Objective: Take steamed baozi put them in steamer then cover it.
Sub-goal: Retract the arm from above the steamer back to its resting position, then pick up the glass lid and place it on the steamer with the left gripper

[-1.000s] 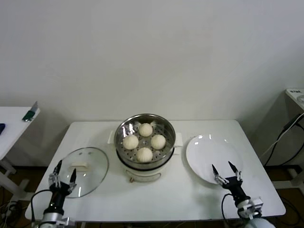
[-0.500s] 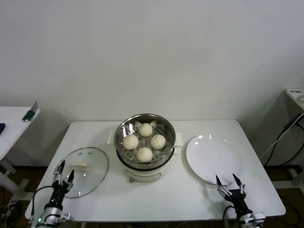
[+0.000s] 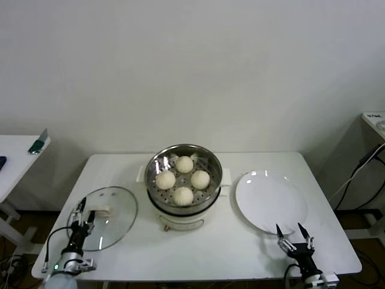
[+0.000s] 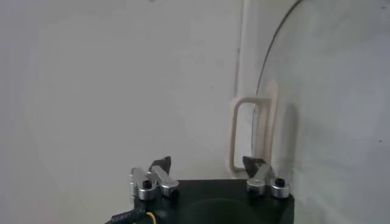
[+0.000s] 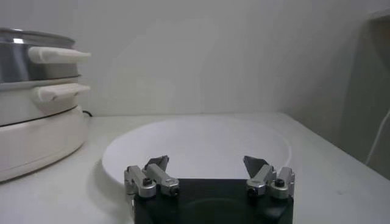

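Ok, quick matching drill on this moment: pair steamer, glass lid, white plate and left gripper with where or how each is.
Things:
1 steamer
2 glass lid
3 white plate
4 left gripper

States:
A bare, on the robot's right
B over the lid's near edge
C holds four baozi, uncovered
D flat on the table, left of the steamer

Pairs: 1-C, 2-D, 3-A, 4-B

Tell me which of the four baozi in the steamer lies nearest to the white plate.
The right-hand baozi in the steamer: it sits on the side facing the white plate, while the other three lie farther left.
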`<state>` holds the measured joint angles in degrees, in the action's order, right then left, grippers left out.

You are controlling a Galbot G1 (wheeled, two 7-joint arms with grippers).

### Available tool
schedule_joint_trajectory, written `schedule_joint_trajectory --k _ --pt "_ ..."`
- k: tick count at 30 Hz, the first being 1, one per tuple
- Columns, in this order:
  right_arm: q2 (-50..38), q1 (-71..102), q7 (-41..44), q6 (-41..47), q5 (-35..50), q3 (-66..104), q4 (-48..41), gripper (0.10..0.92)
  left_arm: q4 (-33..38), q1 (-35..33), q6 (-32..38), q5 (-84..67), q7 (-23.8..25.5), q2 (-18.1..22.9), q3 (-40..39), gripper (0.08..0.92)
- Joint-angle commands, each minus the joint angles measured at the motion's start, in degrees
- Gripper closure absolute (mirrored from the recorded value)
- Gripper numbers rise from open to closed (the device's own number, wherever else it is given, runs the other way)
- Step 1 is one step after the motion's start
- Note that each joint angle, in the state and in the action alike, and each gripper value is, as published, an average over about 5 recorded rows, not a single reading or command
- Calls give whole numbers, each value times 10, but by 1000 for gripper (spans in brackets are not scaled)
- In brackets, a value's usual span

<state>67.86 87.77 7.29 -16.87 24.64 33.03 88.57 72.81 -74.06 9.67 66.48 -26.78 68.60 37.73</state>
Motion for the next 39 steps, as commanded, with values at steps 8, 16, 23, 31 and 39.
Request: schedule_joint_trajectory --k 8,16,23,31,39 --pt "9 -4 0 -3 -9 0 -6 203 -32 28 -6 20 -14 14 -3 507" --pt "6 -7 -1 5 -6 3 11 203 -5 19 -7 6 -14 13 0 741" --pt "2 -3 0 15 -6 3 31 203 121 -28 -32 -66 32 -6 9 849" --pt "1 -6 0 14 -7 2 28 203 306 -75 -101 -162 119 -40 10 849" --pt "0 -8 0 10 -7 3 28 203 440 -63 -234 -168 245 -71 -14 849"
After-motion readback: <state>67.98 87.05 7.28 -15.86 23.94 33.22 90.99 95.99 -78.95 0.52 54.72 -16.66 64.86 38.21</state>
